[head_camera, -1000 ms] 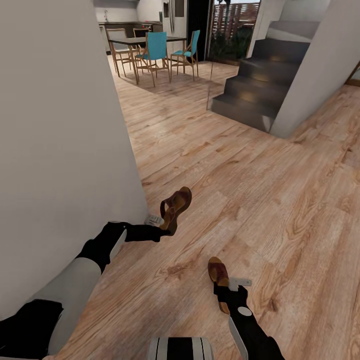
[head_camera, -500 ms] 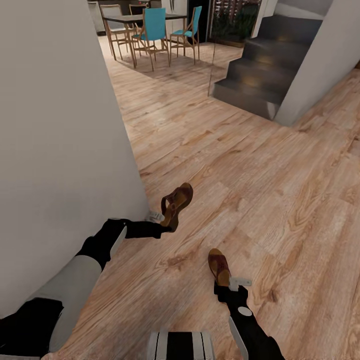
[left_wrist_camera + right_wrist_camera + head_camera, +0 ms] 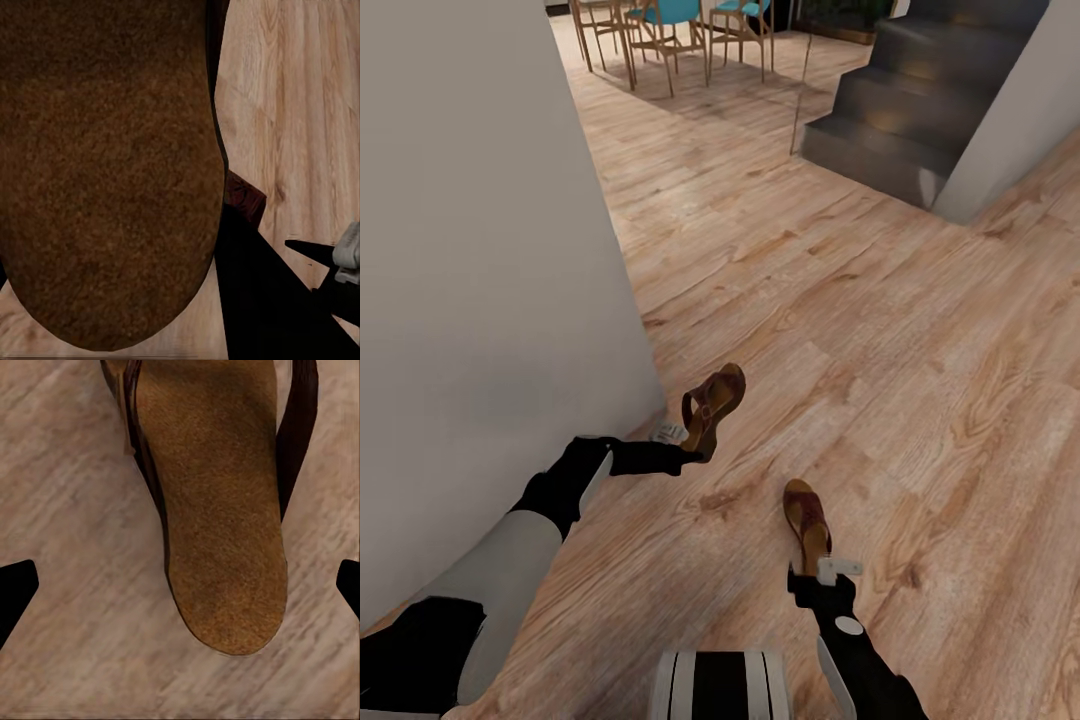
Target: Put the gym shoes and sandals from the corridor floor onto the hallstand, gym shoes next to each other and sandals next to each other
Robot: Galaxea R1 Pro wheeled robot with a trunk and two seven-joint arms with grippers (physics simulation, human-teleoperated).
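Observation:
My left gripper [image 3: 686,450] is shut on one dark-brown sandal [image 3: 712,403], which hangs tilted just above the wood-plank corridor floor [image 3: 920,380], close to the wall's base. Its tan footbed [image 3: 105,172] looms large in the left wrist view. The other sandal [image 3: 806,520] lies flat on the floor, its heel at my right gripper [image 3: 817,572]. That gripper is open. In the right wrist view its dark fingertips [image 3: 16,585] stand well apart on either side of the sandal's footbed [image 3: 217,525]. The gym shoes and the hallstand are out of view.
A plain white wall [image 3: 480,280] runs along my left arm. Dark grey stairs [image 3: 905,120] and a pale slanted wall [image 3: 1025,110] stand at the far right. Wooden chairs with teal seats [image 3: 660,15] are at the far end, with open floor in between.
The camera has moved and the whole view has shifted. The right sandal stayed with the floor and now lies farther out from the right gripper. The left sandal stayed in the left gripper.

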